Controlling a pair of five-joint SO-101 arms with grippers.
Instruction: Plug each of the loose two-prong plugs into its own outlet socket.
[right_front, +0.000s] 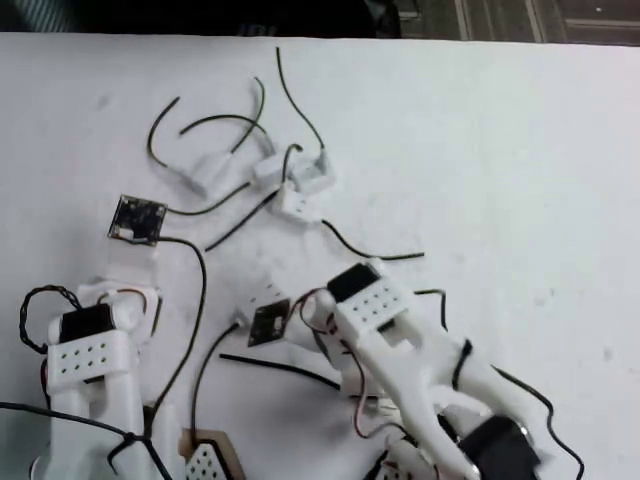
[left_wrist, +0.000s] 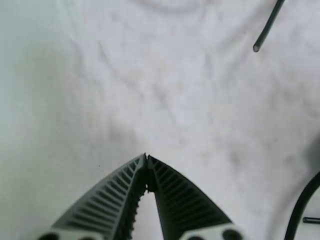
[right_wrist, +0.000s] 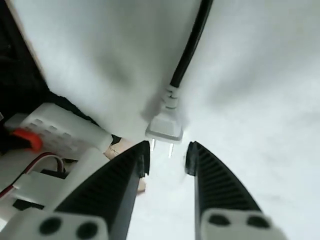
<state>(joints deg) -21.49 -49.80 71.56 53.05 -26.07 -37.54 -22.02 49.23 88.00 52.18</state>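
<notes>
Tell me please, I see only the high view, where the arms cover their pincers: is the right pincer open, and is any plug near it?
Observer: Yes, the right pincer is open, and a white two-prong plug sits just beyond its tips, not gripped.
Operator: Which way do the prongs look?
Observer: The prongs point back toward the wrist camera, into the gap between the fingers; the black cable leads away from the pincer.
Operator: And the left pincer?
Observer: The left pincer is shut on nothing, over the white table.
</notes>
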